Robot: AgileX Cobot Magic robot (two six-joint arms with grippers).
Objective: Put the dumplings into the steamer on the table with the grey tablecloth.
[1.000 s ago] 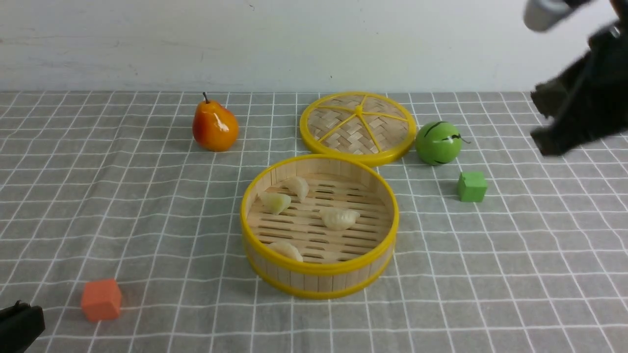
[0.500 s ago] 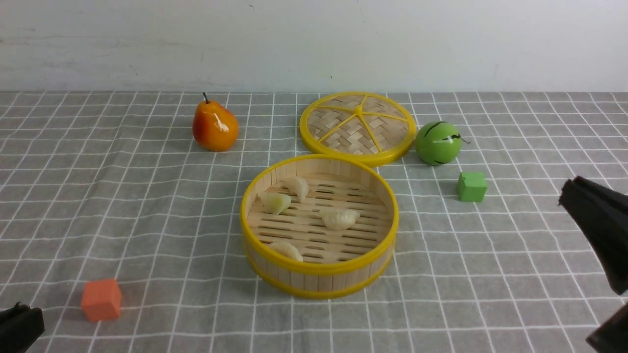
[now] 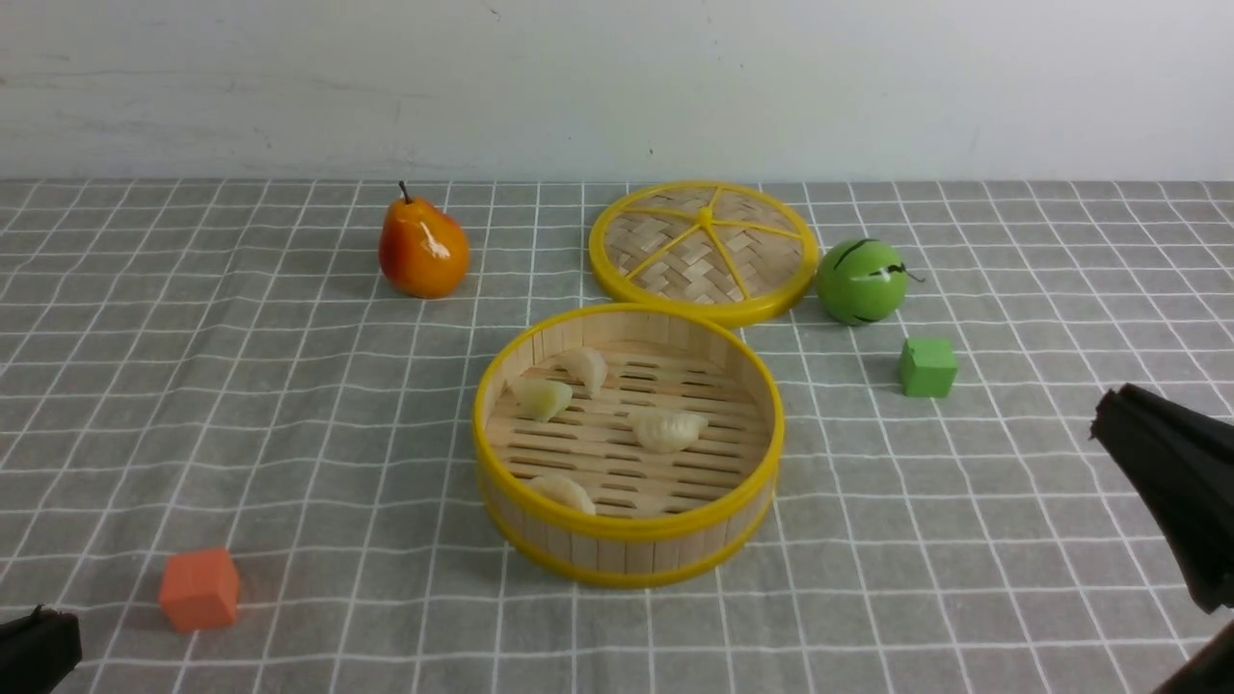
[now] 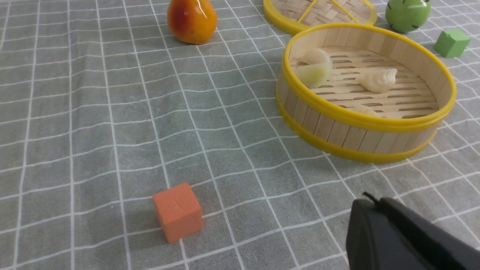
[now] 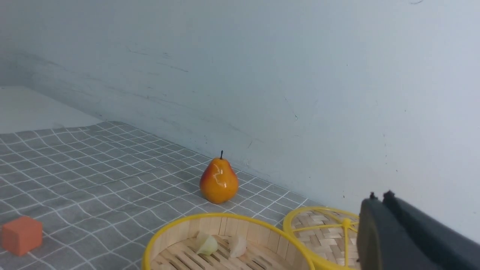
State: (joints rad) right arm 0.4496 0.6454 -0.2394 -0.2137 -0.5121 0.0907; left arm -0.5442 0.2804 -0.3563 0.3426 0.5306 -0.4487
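The steamer (image 3: 627, 554) stands mid-table on the grey tablecloth (image 3: 241, 405), uncovered. Several dumplings lie on its slatted floor: a greenish one (image 3: 541, 396) and a whitish one (image 3: 585, 368) at the back left, another (image 3: 667, 430) in the middle, another (image 3: 563, 493) against the front wall. My left gripper (image 3: 39, 648) is shut and empty at the near left corner, well away from the steamer (image 4: 337, 131); its closed tips (image 4: 369, 202) hover over bare cloth. My right gripper (image 3: 1109, 410) is shut and empty at the right edge; in its wrist view (image 5: 378, 198) it sits beside the lid.
A flat woven lid (image 3: 704, 249) lies just behind the steamer. A pear (image 3: 421, 249) stands back left, a green ball (image 3: 861, 280) back right, with a green cube (image 3: 927, 366) in front of it. An orange cube (image 3: 199, 588) sits near the left gripper.
The right arm dropped from the upper right corner down to the right edge. The left gripper closed fully and sank slightly. The dumplings and steamer stayed put.
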